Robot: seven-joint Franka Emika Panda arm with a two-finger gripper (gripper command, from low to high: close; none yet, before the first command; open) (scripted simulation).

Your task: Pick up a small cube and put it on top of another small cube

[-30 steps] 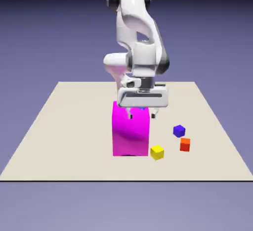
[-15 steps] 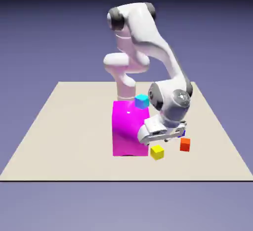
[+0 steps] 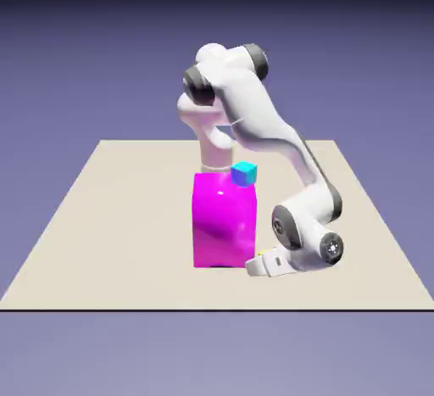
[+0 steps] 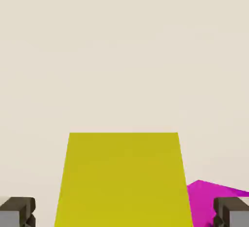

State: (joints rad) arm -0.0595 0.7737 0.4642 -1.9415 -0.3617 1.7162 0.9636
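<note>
The small yellow cube fills the lower middle of the hand view and rests on the beige table. My gripper straddles it. One grey fingertip shows at the left and the other at the right, the left one with a thin strip of table between it and the cube. In the exterior view the gripper is down at table level, just right of the magenta block's base, and the hand hides the yellow cube. The small cyan cube sits on top of the magenta block, at its back right corner.
The tall magenta block stands right beside the hand, and its edge shows close to the right fingertip. The arm's wrist and forearm cover the table to the right of the block. Beige table stretches to the exterior view's left.
The arm has swung from above the magenta block down to the table on its right. The hand now covers the yellow cube, and the jaws are still wide open around it.
</note>
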